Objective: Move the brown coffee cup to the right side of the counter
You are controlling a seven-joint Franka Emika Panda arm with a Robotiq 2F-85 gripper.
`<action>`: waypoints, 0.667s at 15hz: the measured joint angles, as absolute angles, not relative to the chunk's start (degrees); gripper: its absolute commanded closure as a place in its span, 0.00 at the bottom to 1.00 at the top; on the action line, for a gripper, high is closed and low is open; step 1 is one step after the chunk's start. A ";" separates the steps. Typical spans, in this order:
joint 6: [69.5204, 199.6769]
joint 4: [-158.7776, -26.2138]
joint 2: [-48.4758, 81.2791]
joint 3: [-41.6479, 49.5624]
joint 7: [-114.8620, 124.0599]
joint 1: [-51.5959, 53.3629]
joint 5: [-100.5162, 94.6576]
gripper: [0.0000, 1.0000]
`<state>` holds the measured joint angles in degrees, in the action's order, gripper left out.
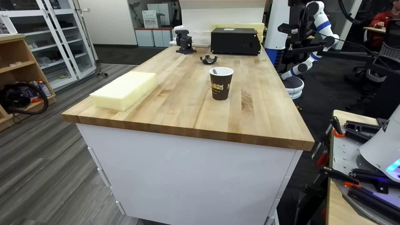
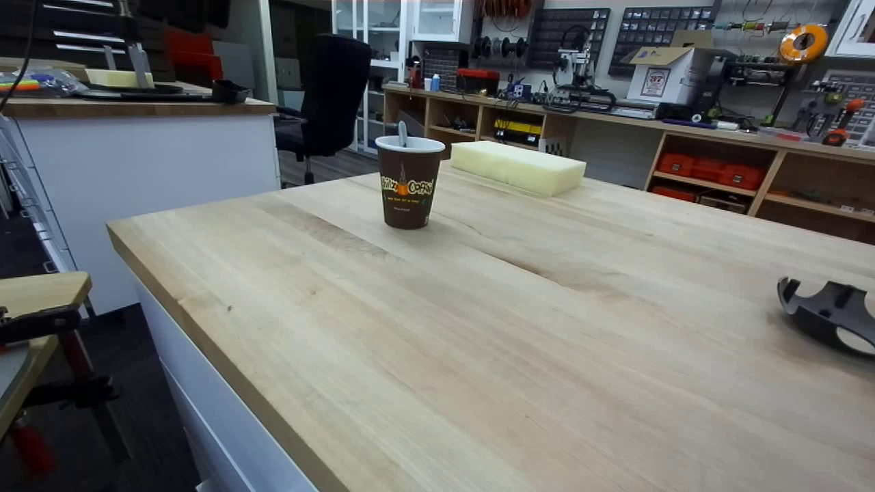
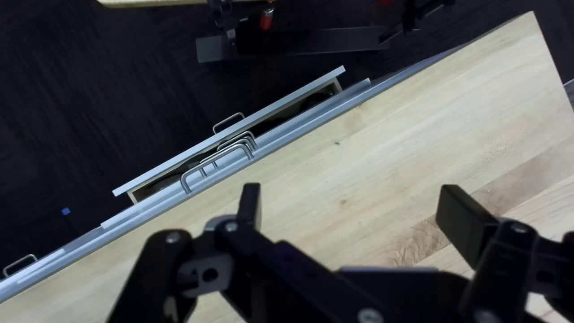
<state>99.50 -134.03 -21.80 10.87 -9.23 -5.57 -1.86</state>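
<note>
Wrist view showed the Robotiq gripper point(image 3: 352, 211) gaping, empty; the Philz Coffee cup point(image 2: 410, 183) seemed light, crushable, best held mid-wall.

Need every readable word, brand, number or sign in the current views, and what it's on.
"hilz Coffee" on the brown coffee cup, in an exterior view; first letter unclear.
"NOR-CAL" on the white box in the background, in an exterior view.
Too small or blurred to read: the cup's lines below the name, print below "NOR-CAL", the label on the open box.
Wrist view: none.
</note>
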 measured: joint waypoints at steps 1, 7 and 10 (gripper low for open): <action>99.50 -134.03 -21.80 10.87 -9.23 -5.57 -1.86 0.00; 99.47 -133.01 -20.19 9.91 -11.49 -5.24 -2.42 0.00; 99.47 -129.53 -15.90 7.21 -14.24 -4.14 -6.05 0.00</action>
